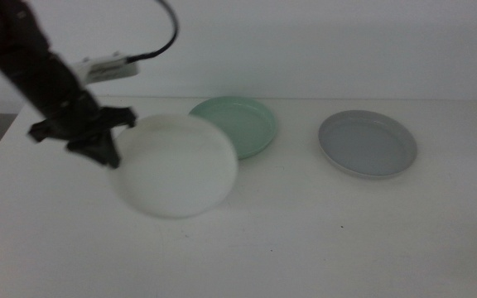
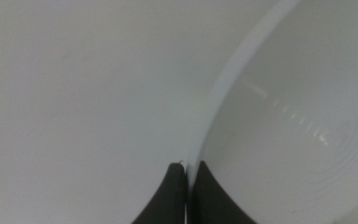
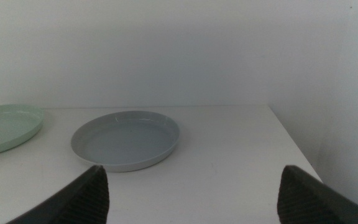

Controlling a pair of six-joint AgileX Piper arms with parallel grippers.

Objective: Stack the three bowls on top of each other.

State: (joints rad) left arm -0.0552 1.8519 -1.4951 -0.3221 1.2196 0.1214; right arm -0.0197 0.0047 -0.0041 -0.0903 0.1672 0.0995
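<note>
- While the right gripper (image 3: 191, 186) waits high over the table's near right with its jaws spread wide and nothing between them, the left arm does the work.
- Nearest of the three, the white bowl (image 1: 176, 165) is pinched at its left rim by the left gripper (image 1: 110, 153), jaws closed tight on the thin edge; it looks lifted and tilted, its far edge overlapping the green bowl (image 1: 243, 124).
- The green bowl sits just behind it on the table (image 1: 305, 240), partly covered.
- The grey bowl (image 1: 368, 143) lies well apart to the right, untouched.
- I'd say this is the first stacking step: white going onto green.
- Next, it needs carrying further back until centred over green, levelled, then lowered and released so the rims nest.
</note>
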